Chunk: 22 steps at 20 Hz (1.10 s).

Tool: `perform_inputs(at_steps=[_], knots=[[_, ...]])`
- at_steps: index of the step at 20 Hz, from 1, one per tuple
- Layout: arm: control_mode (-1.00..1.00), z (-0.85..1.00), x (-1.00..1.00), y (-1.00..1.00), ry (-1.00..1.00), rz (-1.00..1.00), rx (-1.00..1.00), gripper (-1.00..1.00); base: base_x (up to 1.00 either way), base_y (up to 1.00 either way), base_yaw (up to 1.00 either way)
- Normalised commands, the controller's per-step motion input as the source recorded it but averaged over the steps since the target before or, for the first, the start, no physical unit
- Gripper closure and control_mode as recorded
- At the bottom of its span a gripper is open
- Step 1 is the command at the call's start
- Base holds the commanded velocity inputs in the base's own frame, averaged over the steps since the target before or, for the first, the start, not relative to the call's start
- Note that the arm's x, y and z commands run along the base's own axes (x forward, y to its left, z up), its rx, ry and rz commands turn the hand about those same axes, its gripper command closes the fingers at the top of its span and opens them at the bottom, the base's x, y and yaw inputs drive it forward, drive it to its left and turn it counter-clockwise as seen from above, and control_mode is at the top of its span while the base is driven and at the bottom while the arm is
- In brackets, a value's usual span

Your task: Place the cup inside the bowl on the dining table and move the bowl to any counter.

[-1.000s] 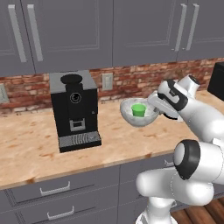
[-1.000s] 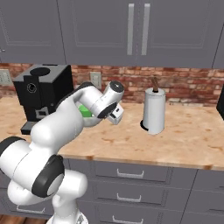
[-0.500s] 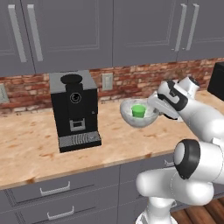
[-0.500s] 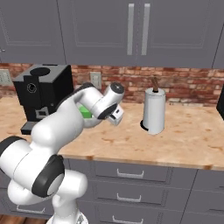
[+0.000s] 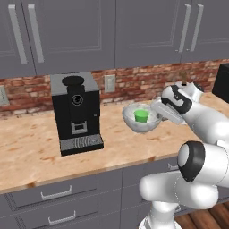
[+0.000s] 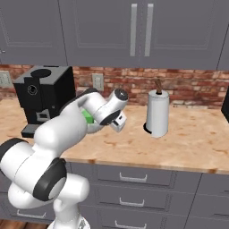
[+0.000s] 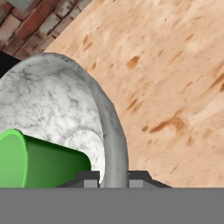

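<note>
Bowl (image 5: 141, 118), pale grey-white and speckled, hangs in the air above the counter (image 5: 31, 152), with the small green cup (image 5: 142, 116) standing inside it. The gripper (image 7: 113, 178) is clamped on the bowl's rim, one finger inside the wall and one outside, as the hand view shows. In the left base view the white arm reaches in from the right and holds the bowl by its right edge, so most of the bowl's weight hangs out to one side of the grip.

That one-sided hold is the main risk, in my judgement. A thin, glossy rim could slip between the fingers, or the bowl could swing and tip, letting the cup slide or roll out. Coming down tilted could land the bowl on its edge and make it rock.

To the left of the bowl stands a black coffee machine (image 5: 76, 112), near but apart from it. In the right base view a white paper towel holder (image 6: 157, 112) stands further right, well apart. A red brick backsplash (image 5: 134, 85) closes the far side, with grey wall cabinets (image 5: 89, 31) above. Bare wood-look worktop lies below and in front of the bowl, with open room toward the near edge. Setting down too close to that edge could leave the bowl overhanging.
</note>
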Motion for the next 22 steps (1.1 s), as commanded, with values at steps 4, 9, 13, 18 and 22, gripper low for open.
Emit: perform_inputs(at_steps=[4, 9, 13, 18, 22], knots=[[-1.0, -0.08, 0.0, 0.0, 0.0, 0.0, 0.0, 1.0, 0.0, 0.0, 0.0], [-1.0, -0.04, 0.0, 0.02, 0.02, 0.0, 0.0, 1.0, 0.0, 0.0, 0.0], [-1.0, -0.21, 0.0, 0.14, 0.0, 0.01, -0.01, 1.0, 0.0, 0.0, 0.0], [-1.0, -0.21, 0.0, 0.17, 0.0, 0.02, -0.02, 1.0, 0.0, 0.0, 0.0], [-1.0, -0.26, 0.02, 0.09, -0.04, 0.02, 0.0, 1.0, 0.0, 0.0, 0.0]])
